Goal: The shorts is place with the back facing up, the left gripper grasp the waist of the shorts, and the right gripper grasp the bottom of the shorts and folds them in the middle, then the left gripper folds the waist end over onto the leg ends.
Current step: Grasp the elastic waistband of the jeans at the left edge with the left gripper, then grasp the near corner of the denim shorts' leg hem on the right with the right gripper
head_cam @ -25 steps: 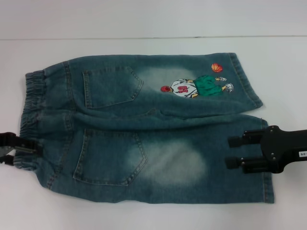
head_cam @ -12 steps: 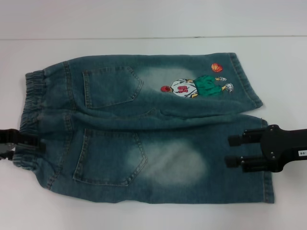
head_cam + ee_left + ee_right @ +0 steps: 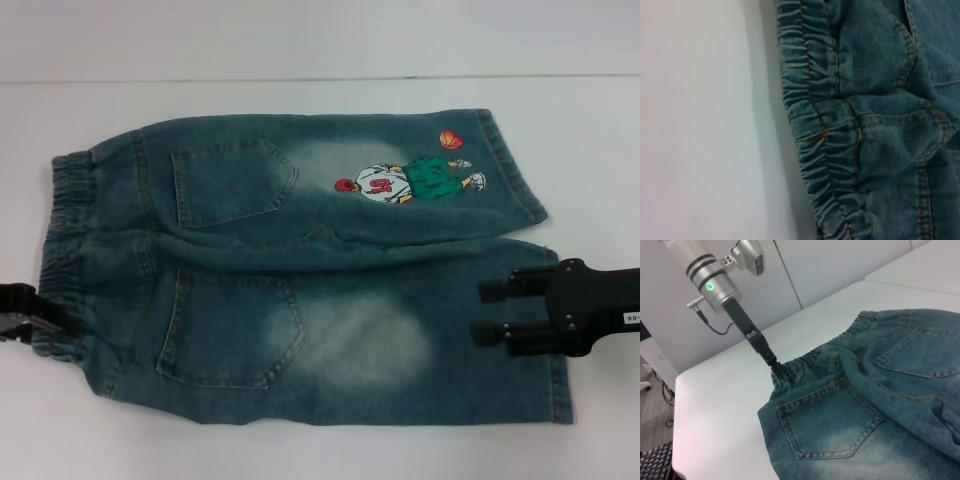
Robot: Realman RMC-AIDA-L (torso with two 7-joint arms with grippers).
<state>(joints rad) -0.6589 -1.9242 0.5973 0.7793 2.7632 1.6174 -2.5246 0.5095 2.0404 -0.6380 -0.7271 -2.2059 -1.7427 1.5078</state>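
Observation:
Blue denim shorts [image 3: 300, 270] lie flat on the white table, back pockets up, with the elastic waist [image 3: 58, 240] on the left and the leg ends on the right. My left gripper [image 3: 38, 310] is at the near corner of the waist; in the right wrist view the left gripper [image 3: 776, 368] is closing on the gathered waistband [image 3: 805, 360]. The left wrist view shows the waistband [image 3: 825, 140] close up. My right gripper [image 3: 487, 312] hovers open over the near leg's bottom hem [image 3: 560, 390], its two fingers spread apart.
A cartoon basketball print [image 3: 400, 180] marks the far leg. The white table [image 3: 300, 50] runs beyond the shorts on all sides. In the right wrist view the table's edge [image 3: 677, 405] drops off behind the left arm.
My left gripper has begun to close at the waistband's corner. The right gripper has barely moved.

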